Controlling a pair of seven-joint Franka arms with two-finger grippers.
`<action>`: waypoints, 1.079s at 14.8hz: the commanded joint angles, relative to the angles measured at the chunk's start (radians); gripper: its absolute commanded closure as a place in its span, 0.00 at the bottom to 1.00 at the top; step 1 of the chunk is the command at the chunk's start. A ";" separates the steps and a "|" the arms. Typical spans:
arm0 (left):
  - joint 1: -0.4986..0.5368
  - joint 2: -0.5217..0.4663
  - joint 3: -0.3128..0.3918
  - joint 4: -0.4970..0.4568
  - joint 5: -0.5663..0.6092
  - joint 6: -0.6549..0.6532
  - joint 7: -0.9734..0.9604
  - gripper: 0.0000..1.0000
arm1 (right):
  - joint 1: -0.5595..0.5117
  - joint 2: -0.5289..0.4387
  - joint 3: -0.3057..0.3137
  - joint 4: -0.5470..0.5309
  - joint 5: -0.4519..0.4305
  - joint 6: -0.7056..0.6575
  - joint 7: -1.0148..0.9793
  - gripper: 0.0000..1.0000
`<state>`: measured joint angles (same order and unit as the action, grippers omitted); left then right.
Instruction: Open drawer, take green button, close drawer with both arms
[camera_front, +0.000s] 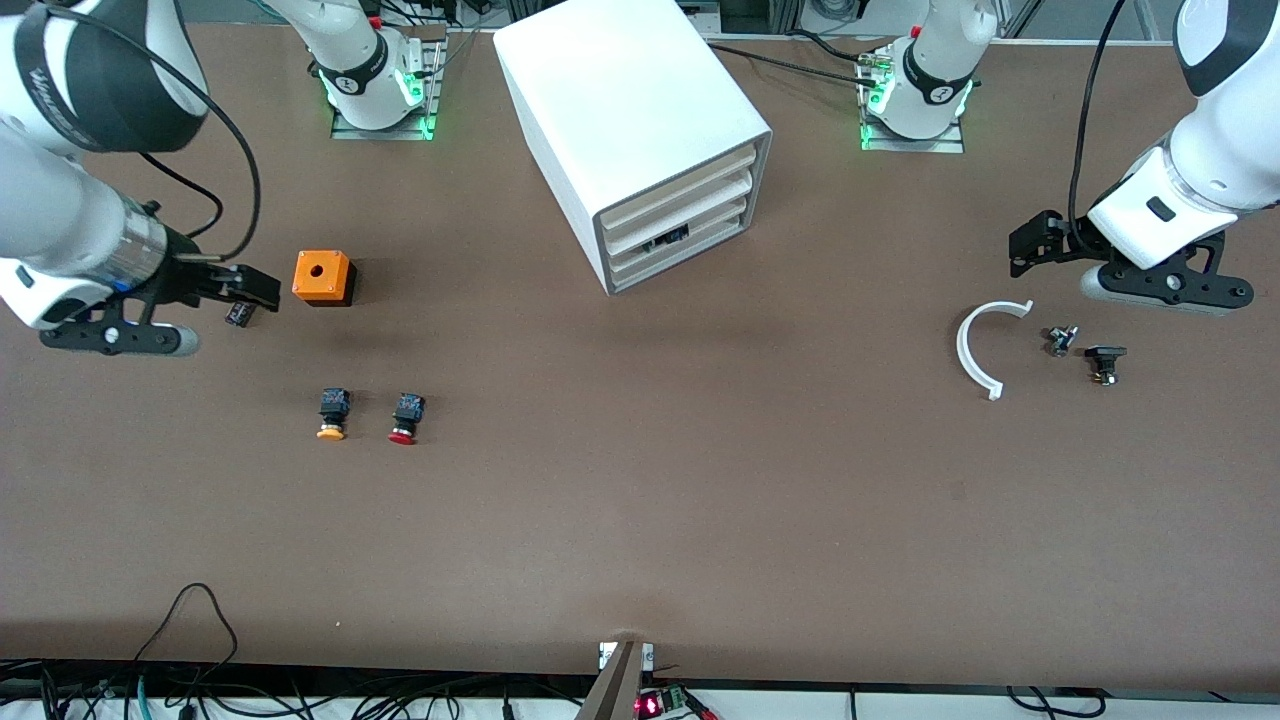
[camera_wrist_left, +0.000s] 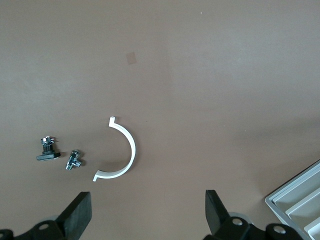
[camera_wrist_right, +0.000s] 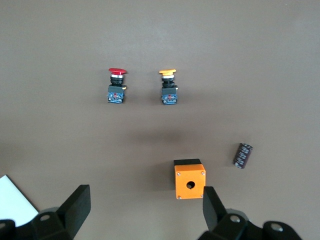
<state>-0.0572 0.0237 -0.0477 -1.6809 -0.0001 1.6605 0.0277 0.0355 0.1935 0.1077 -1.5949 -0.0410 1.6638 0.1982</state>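
Observation:
The white cabinet (camera_front: 630, 110) stands at the middle of the table near the arms' bases. Its lowest drawer (camera_front: 700, 243) is pushed in, flush with the drawers above it. A small dark and blue thing (camera_front: 667, 238) shows in a gap of the drawer fronts. No green cap is in view, so the button is hidden. My left gripper (camera_front: 1028, 250) (camera_wrist_left: 147, 202) is open and empty, in the air toward the left arm's end of the table. My right gripper (camera_front: 255, 290) (camera_wrist_right: 145, 200) is open and empty over the table beside an orange box (camera_front: 323, 277).
An orange-capped button (camera_front: 332, 413) and a red-capped button (camera_front: 405, 418) lie nearer the front camera than the orange box. A dark cylinder (camera_front: 238, 313) lies under the right gripper. A white curved piece (camera_front: 972, 350) and two small metal parts (camera_front: 1062, 340) (camera_front: 1105, 362) lie below the left gripper.

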 joint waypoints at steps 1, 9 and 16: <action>-0.010 -0.001 0.003 0.014 0.025 -0.021 -0.009 0.00 | 0.033 0.029 0.003 0.006 -0.007 0.028 0.062 0.01; -0.021 0.001 -0.012 0.014 -0.084 -0.157 0.011 0.00 | 0.072 0.102 0.003 0.021 0.015 0.077 0.122 0.01; -0.041 0.076 -0.037 0.010 -0.366 -0.281 0.014 0.00 | 0.148 0.141 0.003 0.052 0.013 0.083 0.311 0.01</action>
<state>-0.1068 0.0471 -0.0869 -1.6825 -0.2642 1.4012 0.0283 0.1608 0.3161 0.1100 -1.5781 -0.0369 1.7544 0.4507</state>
